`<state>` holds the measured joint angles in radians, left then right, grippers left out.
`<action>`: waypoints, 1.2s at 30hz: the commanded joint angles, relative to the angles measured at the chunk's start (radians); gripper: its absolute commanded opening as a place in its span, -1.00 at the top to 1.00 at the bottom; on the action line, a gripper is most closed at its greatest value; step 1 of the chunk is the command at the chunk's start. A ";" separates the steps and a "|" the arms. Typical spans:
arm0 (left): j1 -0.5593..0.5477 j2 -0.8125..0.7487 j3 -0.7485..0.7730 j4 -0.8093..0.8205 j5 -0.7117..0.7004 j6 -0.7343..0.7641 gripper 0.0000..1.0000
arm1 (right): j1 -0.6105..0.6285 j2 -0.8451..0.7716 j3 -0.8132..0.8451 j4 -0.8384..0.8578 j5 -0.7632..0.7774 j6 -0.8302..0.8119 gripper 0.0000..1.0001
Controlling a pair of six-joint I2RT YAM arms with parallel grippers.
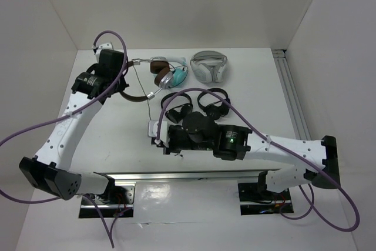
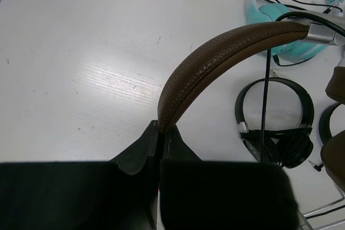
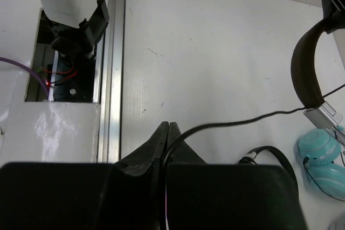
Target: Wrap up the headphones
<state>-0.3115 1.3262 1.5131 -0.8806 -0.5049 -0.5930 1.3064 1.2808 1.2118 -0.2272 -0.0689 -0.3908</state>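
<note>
Left gripper (image 2: 160, 129): jaws fully closed, pinching the brown leather headband (image 2: 215, 57) near its middle. The band arcs up and away from my fingertips to its silver metal end. The band is lifted off the table (image 1: 117, 139).

Right gripper (image 3: 168, 129): jaws also closed, with the thin black cable (image 3: 242, 119) clamped between the tips. The cable runs out of the jaws, across the table, towards the headband's silver end piece.

Top view: the headphones (image 1: 160, 67) are over the back of the table, just left of its middle. Their brown-padded cups are right up against the teal pair (image 1: 179, 76); I can't tell if they touch. The white-grey pair (image 1: 210, 66) is further right along the back. Two black pairs (image 1: 179, 107) (image 1: 212, 101) lie side by side nearer me, just beyond my right wrist. My right gripper is near the table's middle, well apart from the left one.
</note>
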 commanded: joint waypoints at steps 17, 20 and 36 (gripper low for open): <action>-0.156 0.033 -0.047 0.066 -0.043 0.136 1.00 | 0.014 -0.061 0.078 -0.044 0.220 -0.091 1.00; -0.201 0.007 -0.082 0.043 -0.070 0.159 1.00 | 0.014 -0.061 0.104 -0.084 0.325 -0.112 1.00; -0.371 -0.130 -0.327 0.008 0.051 0.191 1.00 | 0.024 -0.117 0.037 0.060 0.607 -0.224 1.00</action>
<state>-0.6483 1.2259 1.1862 -0.8925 -0.4656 -0.4175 1.3144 1.1812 1.2461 -0.2703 0.4526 -0.5766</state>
